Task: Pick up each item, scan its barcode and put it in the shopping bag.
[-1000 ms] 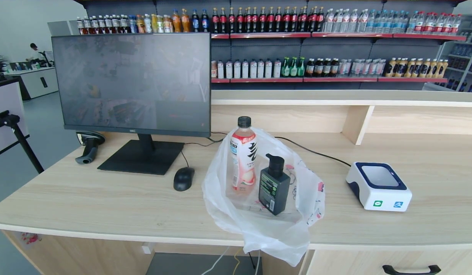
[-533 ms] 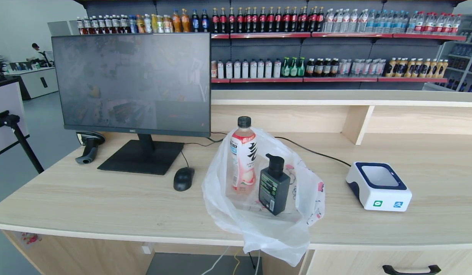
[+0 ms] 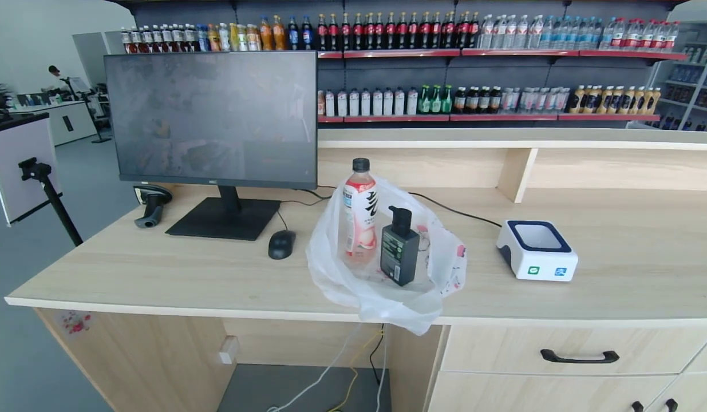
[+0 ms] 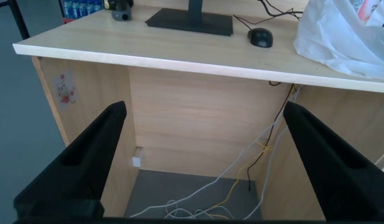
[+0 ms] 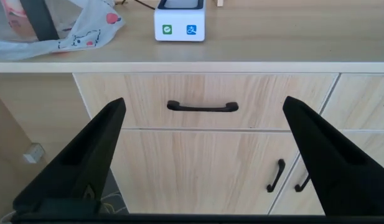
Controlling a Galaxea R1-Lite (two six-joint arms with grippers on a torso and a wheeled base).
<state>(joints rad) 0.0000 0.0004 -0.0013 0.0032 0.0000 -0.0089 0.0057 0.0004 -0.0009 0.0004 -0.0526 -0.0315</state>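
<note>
Drink bottle (image 3: 359, 212) & pump bottle (image 3: 399, 252) both stand upright inside the shopping bag (image 3: 382, 300), side by side, near mid table (image 3: 158, 274). Bag's front flap hangs over the table edge. Scanner (image 3: 536, 250) sits apart on the bag's right, window up.

L end effector (image 4: 204, 107): fingers spread wide, nothing held, low in front of the open bay under the table w/ cables (image 4: 264, 144). R end effector (image 5: 204, 102): same, spread wide & bare, facing the drawer (image 5: 202, 90) below the scanner.

Judgement: bagging looks done, so the step in hand is prob. a clean finish. To do it well, keep both arms low & off the table edge, esp. the L side, since the overhanging flap could snag & tip the bottles. No fast swings near the cables. If a re-scan is needed, lift the pump bottle straight up first; it's nearer the front.
</note>
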